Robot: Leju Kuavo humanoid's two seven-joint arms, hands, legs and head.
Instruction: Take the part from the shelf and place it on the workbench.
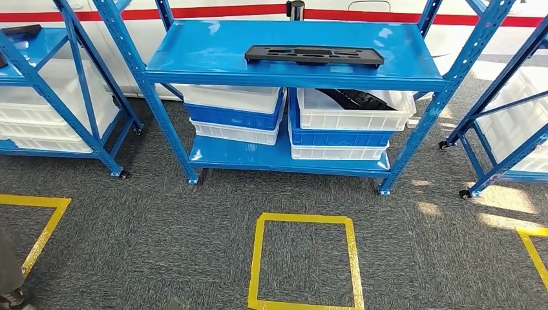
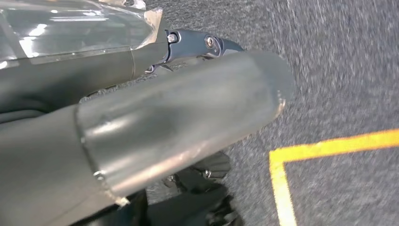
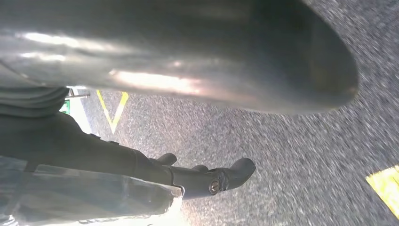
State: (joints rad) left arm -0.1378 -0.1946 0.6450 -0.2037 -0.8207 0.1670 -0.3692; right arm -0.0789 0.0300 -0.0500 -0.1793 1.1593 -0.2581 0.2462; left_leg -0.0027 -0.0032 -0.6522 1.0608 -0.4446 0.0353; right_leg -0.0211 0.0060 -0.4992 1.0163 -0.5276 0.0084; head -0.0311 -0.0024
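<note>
A flat black part [image 1: 314, 55] with several cut-outs lies on the top board of the blue shelf [image 1: 194, 48] straight ahead in the head view. My left hand [image 2: 179, 117] hangs over the grey carpet, thick grey thumb in front and dark fingers [image 2: 202, 43] stretched out behind it, holding nothing. My right hand [image 3: 179, 56] hangs the same way above the carpet, its dark fingers [image 3: 216, 181] extended and apart from the thumb, with nothing in them. Both hands are far from the shelf.
White and blue bins [image 1: 236, 113] are stacked on the lower board; the right one [image 1: 355, 110] holds another black part [image 1: 358, 98]. More blue shelves with white bins stand left [image 1: 39, 97] and right [image 1: 510, 123]. A yellow tape square [image 1: 304, 261] marks the carpet before the shelf.
</note>
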